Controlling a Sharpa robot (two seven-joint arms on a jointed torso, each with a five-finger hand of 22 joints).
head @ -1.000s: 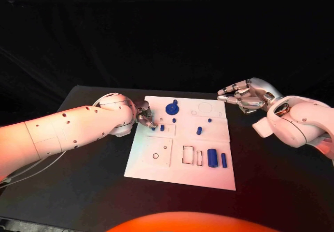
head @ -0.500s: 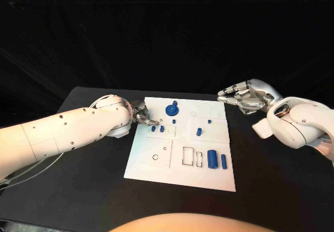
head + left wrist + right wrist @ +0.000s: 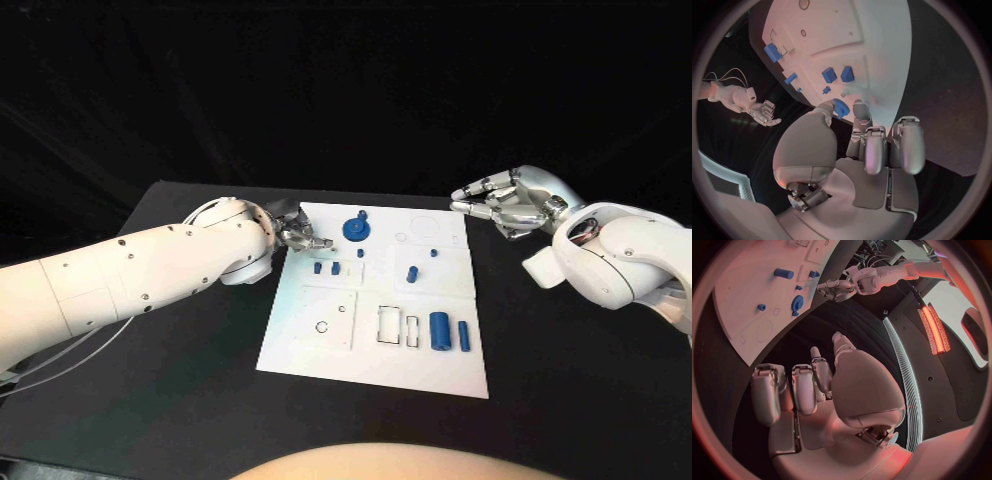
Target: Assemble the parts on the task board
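Observation:
The white task board (image 3: 326, 350) lies in the middle of the black table. A blue gear (image 3: 355, 229) sits near its far edge, also seen in the left wrist view (image 3: 839, 106). Two small blue parts (image 3: 326, 268) stand side by side just below my left hand (image 3: 300, 238), which hovers at the board's far left edge with fingers loosely curled and nothing in them. More small parts (image 3: 413, 271) dot the middle. Two blue cylinders (image 3: 449, 331) lie near the right edge. My right hand (image 3: 505, 200) hangs off the far right corner, fingers curled, holding nothing.
Rectangular cut-outs (image 3: 391, 323) and a small ring outline (image 3: 323, 326) mark the board's near half. Bare black table (image 3: 173, 400) surrounds the board on all sides. My left forearm (image 3: 130, 270) stretches across the table's left part.
A second small blue part now stands beside the first, left there by my left hand, which then drew back slightly toward the far edge. The right hand stayed still.

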